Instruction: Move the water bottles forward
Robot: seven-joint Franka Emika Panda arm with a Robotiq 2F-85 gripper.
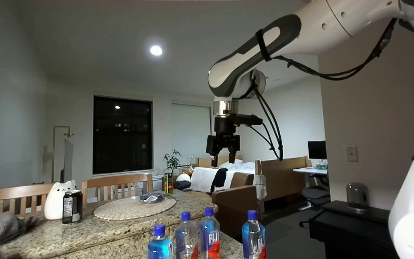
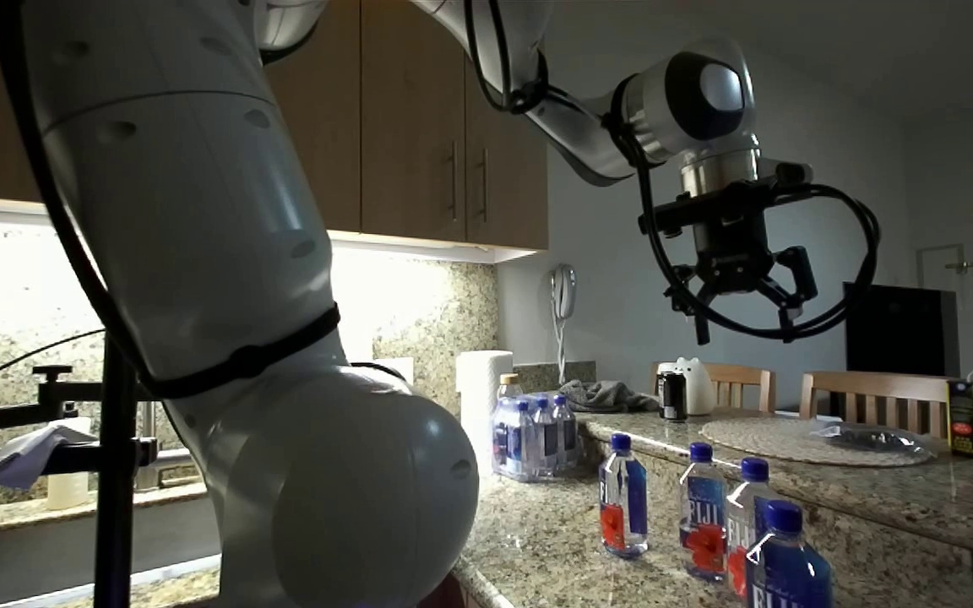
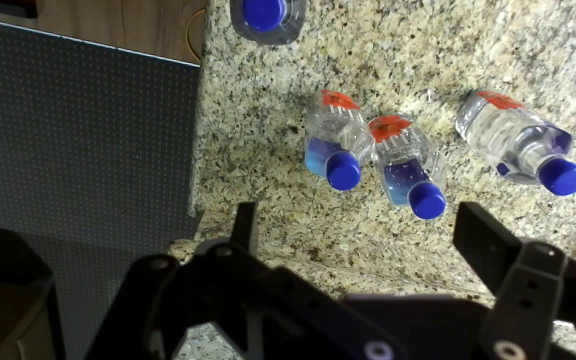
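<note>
Several clear water bottles with blue caps stand upright on the granite counter. In the wrist view, a left bottle (image 3: 338, 132) and a middle bottle (image 3: 403, 150) are close side by side. A right bottle (image 3: 503, 130) is apart from them, and a further bottle (image 3: 264, 12) is cut off by the top of the picture. The same row shows in both exterior views, for instance the bottle (image 1: 253, 235) and the bottle (image 2: 623, 498). My gripper (image 1: 223, 160) hangs well above the caps, pointing down. Its jaws are wide open (image 3: 357, 225) with nothing between them.
A raised granite ledge (image 2: 867, 490) runs beside the bottles, bearing a woven mat (image 1: 113, 210), a black can (image 1: 72, 207), a white cat figure (image 1: 54, 203) and a carton (image 2: 966, 418). A wrapped bottle pack (image 2: 533, 439) stands by a paper roll (image 2: 482, 405).
</note>
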